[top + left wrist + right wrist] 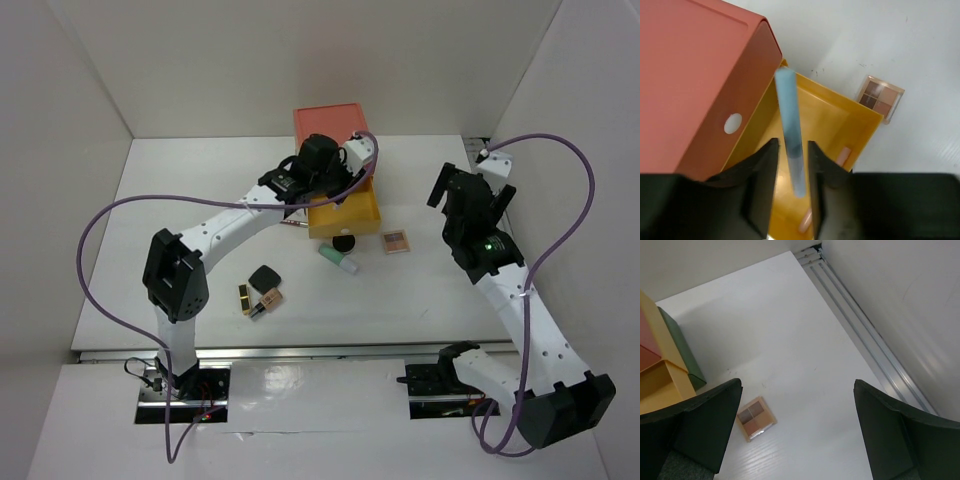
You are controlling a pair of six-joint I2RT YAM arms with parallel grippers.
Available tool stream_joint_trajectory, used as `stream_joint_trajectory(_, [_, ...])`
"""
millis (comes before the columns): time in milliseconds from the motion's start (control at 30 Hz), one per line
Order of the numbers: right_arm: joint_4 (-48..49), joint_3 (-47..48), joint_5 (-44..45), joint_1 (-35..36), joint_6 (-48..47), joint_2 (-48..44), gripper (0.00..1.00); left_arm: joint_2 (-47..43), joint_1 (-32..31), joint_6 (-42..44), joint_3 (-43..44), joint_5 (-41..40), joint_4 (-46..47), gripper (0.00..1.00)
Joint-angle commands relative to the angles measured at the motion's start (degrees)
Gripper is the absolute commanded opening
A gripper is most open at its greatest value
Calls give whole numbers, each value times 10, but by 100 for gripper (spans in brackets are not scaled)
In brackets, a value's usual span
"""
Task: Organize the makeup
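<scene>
Left wrist view — left gripper (792, 145), jaws barely parted, straddles blue stick (789, 115) over yellow drawer (862, 127) — right gripper (797, 390) gapes wide, empty.

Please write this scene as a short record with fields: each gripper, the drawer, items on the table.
Left gripper: above yellow drawer, light blue stick between its jaws, grip unclear
Right gripper: open, empty, above the table
Drawer: open, pinkish items inside
On table: eyeshadow palette, mint tube, black compact
</scene>
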Motion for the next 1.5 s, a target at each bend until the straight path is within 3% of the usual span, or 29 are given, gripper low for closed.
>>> stream_joint_trajectory(0, [-7, 30, -85, -36, -11, 8, 100, -3, -1, 17, 32, -13, 7, 46])
stream_joint_trajectory(33, [-12, 30, -90, -43, -11, 14, 100, -3, -1, 17, 32, -19, 7, 54])
stream_joint_trajectory(100, [-12, 35, -107, -44, -23, 14, 100, -3, -1, 11, 32, -19, 7, 54])
stream_joint_trajectory(200, [-6, 35, -129, -44, -36, 14, 100, -8, -1, 11, 32, -19, 7, 65])
stream_joint_trajectory(333, [24, 41, -182, -44, -76, 14, 100, -36, -1, -12, 27, -19, 2, 69])
stream_joint_trajectory(400, [33, 56, -233, -21, -113, 20, 100, -83, -1, -32, 8, -32, 11, 78])
stream_joint_trajectory(433, [47, 63, -256, -10, -130, 26, 100, -104, -1, -43, -17, -57, 17, 95])
stream_joint_trajectory(467, [55, 63, -277, 17, -161, 31, 100, -150, -1, -75, -32, -72, 17, 100])
stream_joint_trajectory(567, [69, 82, -351, 93, -231, 69, 100, -227, 19, -164, -101, -153, 4, 100])
stream_joint_trajectory(667, [69, 120, -340, 168, -290, 127, 100, -320, 61, -336, -166, -253, -99, 100])
stream_joint_trajectory(700, [69, 130, -340, 204, -332, 142, 100, -340, 72, -440, -183, -274, -138, 100])
stream_joint_trajectory(833, [47, 211, -442, 228, -386, 262, 100, -428, 152, -594, -308, -322, -246, 100])
stream_joint_trajectory(933, [0, 290, -458, 258, -416, 333, 92, -482, 200, -667, -374, -322, -319, 100])
stream_joint_trajectory(1033, [-24, 347, -478, 274, -444, 445, 88, -536, 263, -667, -412, -307, -330, 100])
stream_joint_trajectory(1267, [-114, 543, -529, 272, -480, 649, 82, -599, 334, -634, -464, -223, -336, 100])
stream_joint_trajectory(1400, [-145, 644, -522, 278, -480, 739, 64, -599, 354, -616, -471, -199, -350, 100])
stream_joint_trajectory(1467, [-158, 670, -514, 278, -490, 783, 64, -599, 359, -608, -471, -184, -350, 100])
